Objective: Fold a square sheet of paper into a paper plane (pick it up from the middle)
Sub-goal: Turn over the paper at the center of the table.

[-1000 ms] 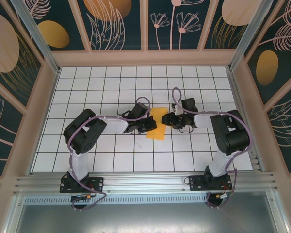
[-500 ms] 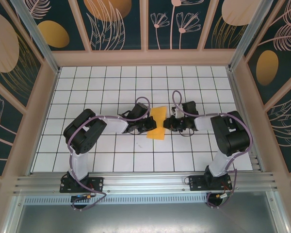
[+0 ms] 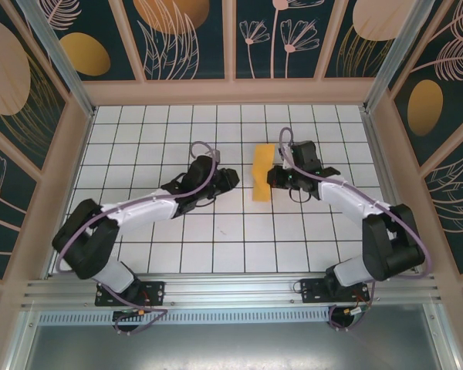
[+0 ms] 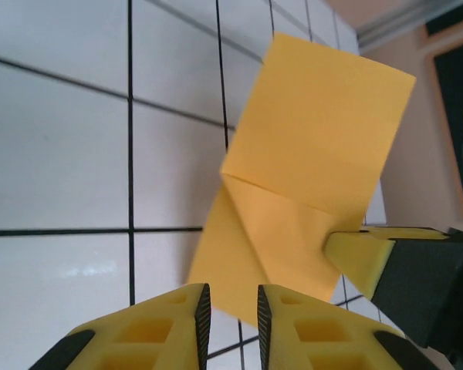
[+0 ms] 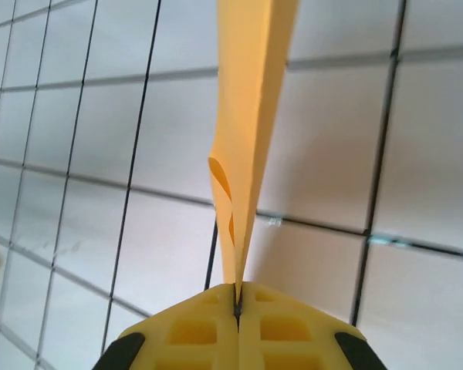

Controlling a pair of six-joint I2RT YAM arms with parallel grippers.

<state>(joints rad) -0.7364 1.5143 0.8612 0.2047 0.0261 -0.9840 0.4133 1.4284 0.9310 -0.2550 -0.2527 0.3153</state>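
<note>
While the right fingers [image 5: 187, 333] are clamping together on one edge of the folded orange sheet of paper [image 3: 263, 173], holding it up on edge over the white tiled table [image 3: 139, 146], I am worrying that so thin a pinch is letting the loose layers bulge apart, so the crease could be spoiling or the sheet slipping free. The left fingers [image 4: 158, 333] are standing slightly apart near the sheet, gripping nothing, and a careless approach from them could be crumpling it. I am reading no brand, label or writing anywhere.
</note>
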